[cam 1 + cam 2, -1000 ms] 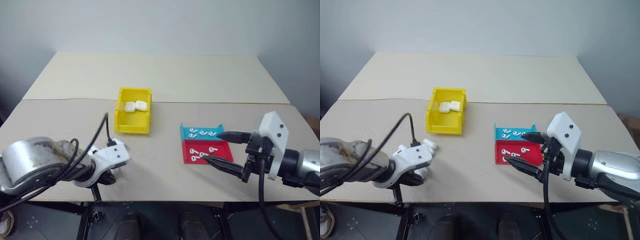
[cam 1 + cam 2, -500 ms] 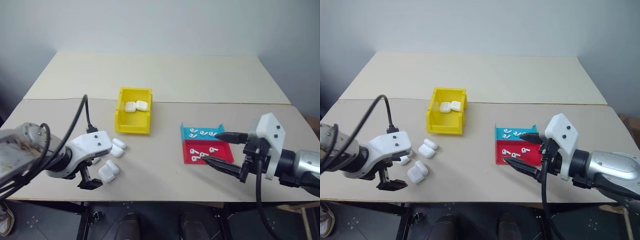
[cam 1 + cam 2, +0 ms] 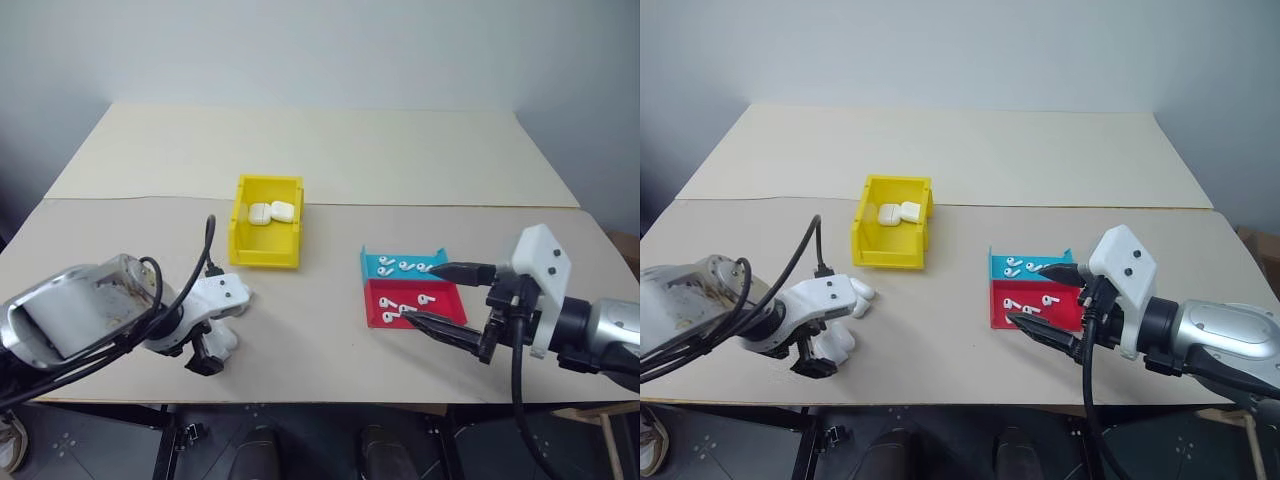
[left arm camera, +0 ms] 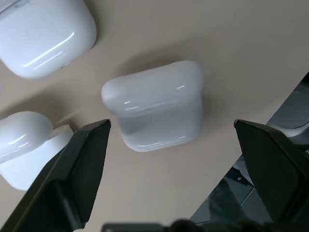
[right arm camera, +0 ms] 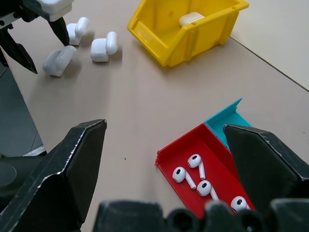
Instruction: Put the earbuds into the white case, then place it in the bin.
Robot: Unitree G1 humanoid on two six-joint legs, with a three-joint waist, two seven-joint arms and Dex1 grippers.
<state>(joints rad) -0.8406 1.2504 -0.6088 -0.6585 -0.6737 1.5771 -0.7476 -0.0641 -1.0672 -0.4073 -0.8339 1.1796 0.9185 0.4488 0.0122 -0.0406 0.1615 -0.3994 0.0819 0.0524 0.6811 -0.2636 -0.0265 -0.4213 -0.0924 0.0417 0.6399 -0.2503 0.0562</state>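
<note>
Near the table's front left edge, my left gripper (image 4: 171, 126) points down, open, its fingers (image 4: 82, 169) on either side of a closed white case (image 4: 154, 111) lying on the table, with gaps to both. Two more white cases (image 5: 104, 48) lie close by. Two cases (image 3: 270, 212) rest inside the yellow bin (image 3: 264, 250). Earbuds (image 3: 400, 305) lie in the red tray (image 3: 450, 308) and in the teal tray (image 3: 372, 268). My right gripper (image 3: 428, 295) hovers open over the red tray's front corner, holding nothing.
The bin stands left of centre, with the two shallow trays side by side to its right. The table's front edge runs just below both grippers. A seam crosses the tabletop behind the bin.
My left gripper has opened. It swung out to the left, baring the cases, then came back over them and now straddles one. The right arm has stayed still.
</note>
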